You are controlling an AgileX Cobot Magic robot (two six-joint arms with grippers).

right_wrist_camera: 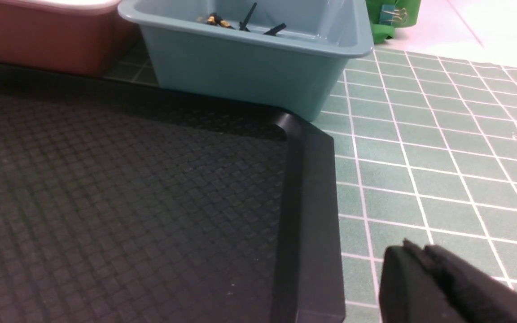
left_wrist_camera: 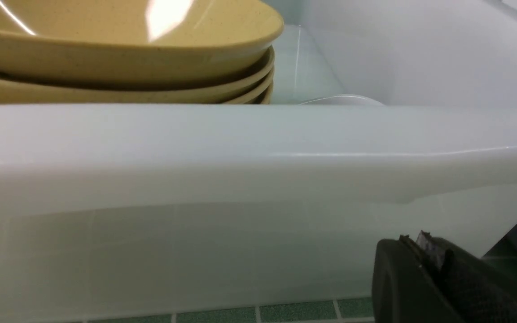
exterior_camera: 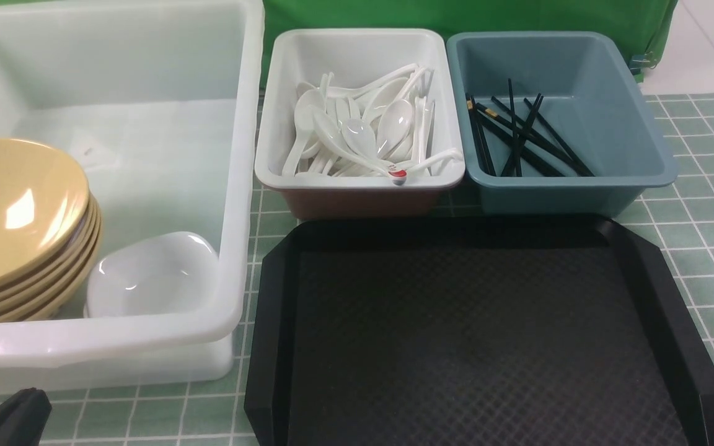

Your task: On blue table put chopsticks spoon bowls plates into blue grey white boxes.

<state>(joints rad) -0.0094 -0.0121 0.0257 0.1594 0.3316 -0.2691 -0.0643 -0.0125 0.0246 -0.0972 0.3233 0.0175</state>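
Several tan bowls (exterior_camera: 16, 210) are stacked in the large translucent white tub (exterior_camera: 242, 186), with a small white bowl (exterior_camera: 152, 275) beside them. The bowls (left_wrist_camera: 119, 40) also show in the left wrist view above the tub's wall (left_wrist_camera: 240, 179). The red-tipped spoon (exterior_camera: 398, 175) lies on plain white spoons in the white bin (exterior_camera: 357, 183). Black chopsticks (exterior_camera: 518, 133) lie in the blue-grey bin (exterior_camera: 642, 124), also seen in the right wrist view (right_wrist_camera: 258, 63). My left gripper (left_wrist_camera: 420, 244) is shut and empty, low in front of the tub. My right gripper (right_wrist_camera: 413, 251) is slightly open and empty over the blue table (right_wrist_camera: 442, 157).
A black textured tray (exterior_camera: 475, 334) lies in front of the two small bins, its corner showing in the right wrist view (right_wrist_camera: 308, 179). A green cloth (exterior_camera: 456, 15) hangs behind the bins. A black part of my left arm (exterior_camera: 10, 418) shows at the bottom left.
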